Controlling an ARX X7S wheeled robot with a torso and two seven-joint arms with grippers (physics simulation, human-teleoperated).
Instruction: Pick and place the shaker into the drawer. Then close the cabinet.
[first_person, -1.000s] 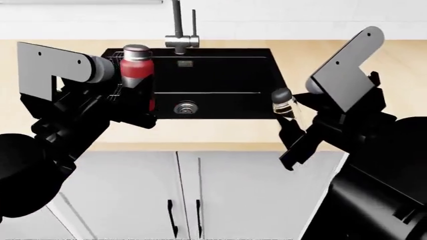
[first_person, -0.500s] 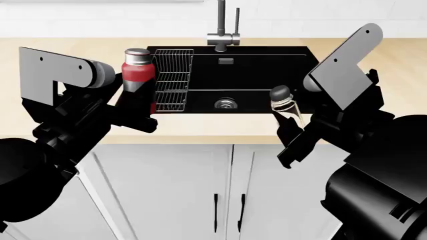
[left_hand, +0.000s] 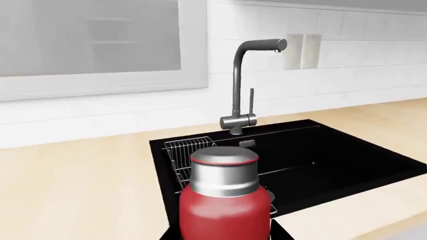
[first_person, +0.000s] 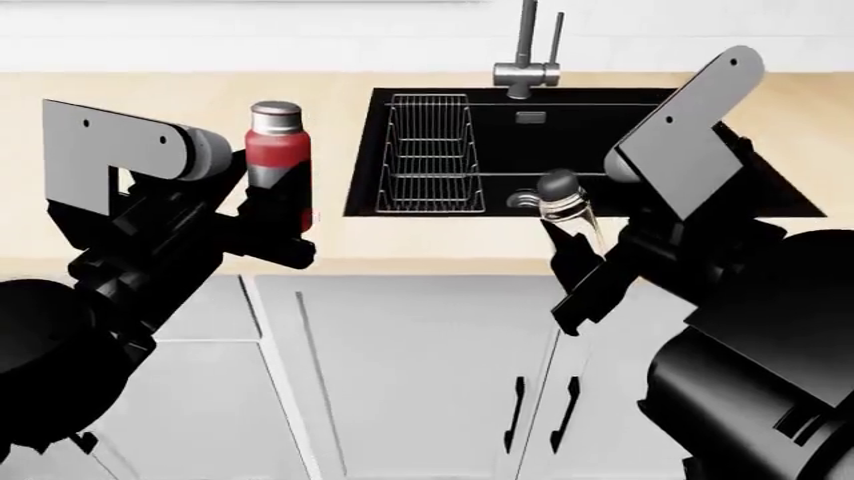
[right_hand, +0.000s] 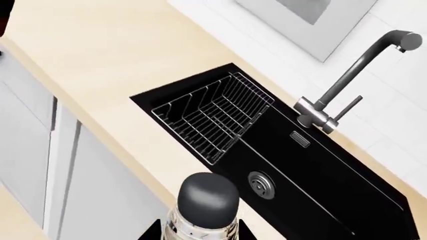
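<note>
The red shaker (first_person: 279, 158) with its silvery top stands upright in my left gripper (first_person: 278, 205), which is shut on its lower body, held above the wooden counter (first_person: 160, 110) left of the sink. In the left wrist view the shaker (left_hand: 223, 202) fills the near edge, with the dark fingers (left_hand: 167, 235) of my left gripper (left_hand: 223, 236) on either side. My right gripper (first_person: 571, 240) is shut on a clear shaker with a dark grey cap (first_person: 562, 198), over the sink's front edge; the right wrist view shows that clear shaker (right_hand: 203, 202) too. White cabinet fronts (first_person: 400, 380) run below the counter. The drawer is partly in view at the left below the counter.
A black sink (first_person: 601, 150) holds a wire rack (first_person: 430, 150) in its left part, with a grey faucet (first_person: 527, 60) behind it. Two short black handles (first_person: 541, 410) sit on the cabinet doors at the lower right. A white tiled wall (left_hand: 133, 110) backs the counter.
The whole head view has shifted left along the counter: sink, rack and faucet slid to the right. Both arms keep their pose, each still holding its shaker.
</note>
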